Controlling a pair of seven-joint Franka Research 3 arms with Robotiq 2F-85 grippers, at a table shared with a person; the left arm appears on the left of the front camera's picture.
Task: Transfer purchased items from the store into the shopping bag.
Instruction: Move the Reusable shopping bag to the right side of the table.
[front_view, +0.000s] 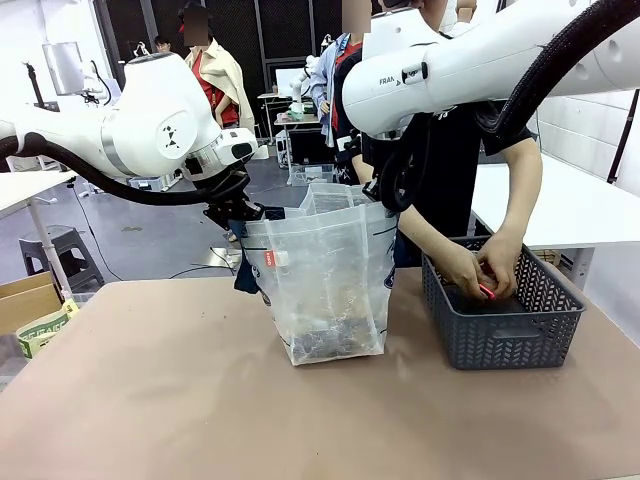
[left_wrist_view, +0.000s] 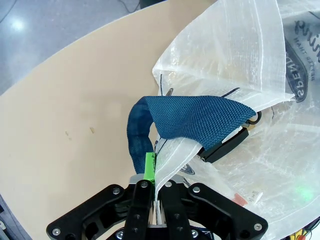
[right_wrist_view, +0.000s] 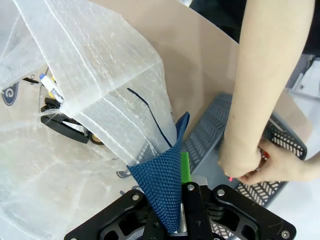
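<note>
— Where does the shopping bag stand?
— Upright at mid-table, with dark pieces at its bottom. The left gripper is clamped on its rim beside a navy strap. The right gripper pinches the opposite strap.
— And the basket?
— Right of the bag. The person's hands reach inside it.
</note>
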